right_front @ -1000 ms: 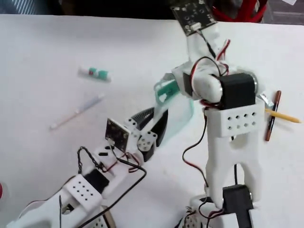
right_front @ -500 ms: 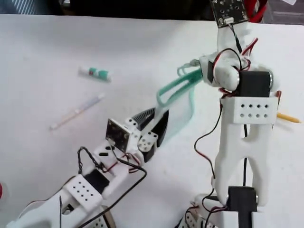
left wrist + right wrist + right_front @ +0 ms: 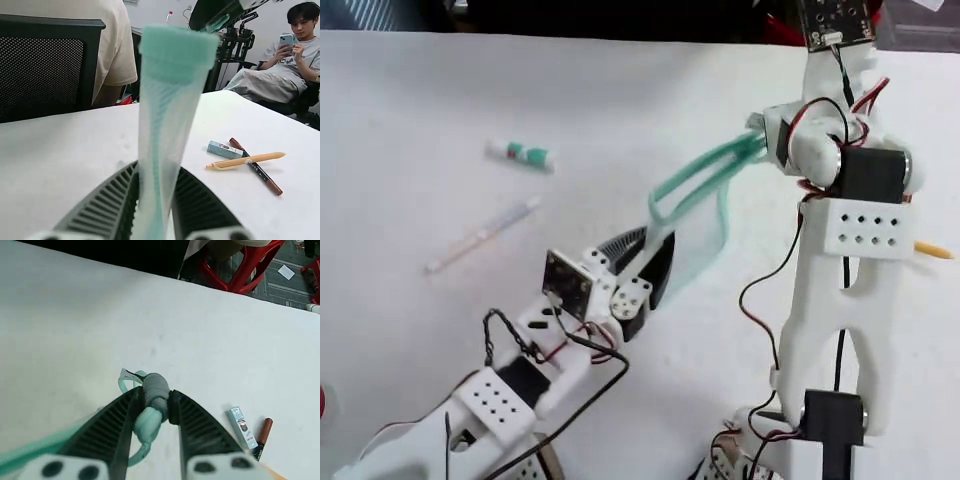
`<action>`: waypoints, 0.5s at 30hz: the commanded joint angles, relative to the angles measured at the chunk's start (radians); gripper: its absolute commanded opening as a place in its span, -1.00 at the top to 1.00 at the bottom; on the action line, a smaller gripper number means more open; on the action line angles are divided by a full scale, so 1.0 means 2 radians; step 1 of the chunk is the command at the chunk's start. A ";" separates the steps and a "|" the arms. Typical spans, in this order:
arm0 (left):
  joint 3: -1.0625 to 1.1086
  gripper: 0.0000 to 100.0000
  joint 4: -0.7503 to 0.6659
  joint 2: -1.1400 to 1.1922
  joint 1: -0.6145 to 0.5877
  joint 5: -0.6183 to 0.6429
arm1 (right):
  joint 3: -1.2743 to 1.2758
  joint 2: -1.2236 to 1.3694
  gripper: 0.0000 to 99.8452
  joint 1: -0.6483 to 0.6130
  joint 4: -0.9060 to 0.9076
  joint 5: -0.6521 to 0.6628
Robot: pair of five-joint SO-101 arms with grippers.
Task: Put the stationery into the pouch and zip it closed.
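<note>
The pouch (image 3: 695,215) is found clear of the table (image 3: 410,90), stretched between the two grippers. The left gripper (image 3: 155,200) is clamped on one end of it, with the translucent body rising straight out from between the jaws. The right gripper (image 3: 154,394) is closed on the grey tab (image 3: 156,385) at the opposite, teal-rimmed end. In the high view the rim is seen parted into a loop, so the mouth is judged at least partly open. No stationery is observed inside. A yellow pencil (image 3: 247,161), a brown pen (image 3: 257,167) and a small boxed item (image 3: 225,149) are noted lying close together beyond the right gripper, while a white pen (image 3: 482,236) and a green-and-white tube (image 3: 519,154) are noted well apart from both grippers. The opening step is judged to be in hand. For loading, one gripper must be freed while the mouth is kept open by the other.
</note>
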 commanded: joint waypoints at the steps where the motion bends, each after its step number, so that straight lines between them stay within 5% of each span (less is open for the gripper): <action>1: 0.005 0.95 0.012 0.010 0.004 -0.001 | -0.001 -0.016 0.95 0.011 0.003 -0.004; 8: 0.005 0.95 0.012 0.010 0.005 -0.001 | -0.060 -0.106 0.35 -0.035 0.088 -0.068; 13: 0.005 0.95 0.012 0.010 0.003 -0.001 | -0.090 -0.199 0.43 -0.039 0.108 -0.041; 15: 0.006 0.95 0.012 0.010 0.003 -0.001 | -0.070 -0.211 0.44 0.007 0.108 -0.041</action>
